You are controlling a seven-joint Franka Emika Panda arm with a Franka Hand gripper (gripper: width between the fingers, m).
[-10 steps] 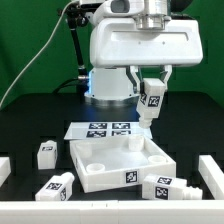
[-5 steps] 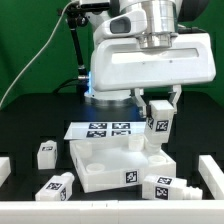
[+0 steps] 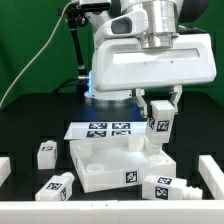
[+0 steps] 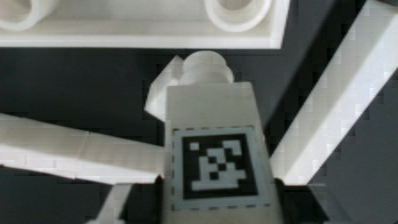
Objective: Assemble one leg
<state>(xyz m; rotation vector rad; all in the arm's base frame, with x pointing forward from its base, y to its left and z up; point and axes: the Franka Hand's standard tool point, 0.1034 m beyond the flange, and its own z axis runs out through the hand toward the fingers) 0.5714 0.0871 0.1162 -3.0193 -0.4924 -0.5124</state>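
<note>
- Green curtain hangs behind the rig, and the work sits on a black table (image 3: 30,125) with the marker board (image 3: 105,128) lying flat near the arm's base.
- My gripper (image 3: 158,112) is clamped on the leg (image 3: 158,126). Its fingers (image 3: 145,105) press on either side of the block, and the tagged face points at the exterior camera.
- The leg hangs in the air, roughly upright. It is just above the near corner of the square tray part (image 3: 100,178), on the exterior view's right. From this angle I cannot tell whether its lower end touches the tray.
- In the wrist view the leg (image 4: 210,120) points its narrower rounded end toward the tray's edge (image 4: 107,25), where I make out round sockets.
- I judge that picking and lifting are done and the carry is almost complete.
- Left to do, as I read it, are lining the tip up with a corner socket, lowering it in, fastening it and letting go.
- Three spare legs lie loose on the table: one (image 3: 45,153) at the exterior view's left of the tray, one (image 3: 58,186) near the front left, and one (image 3: 163,187) at the front right.
- None of the legs looks mounted on the tray.
</note>
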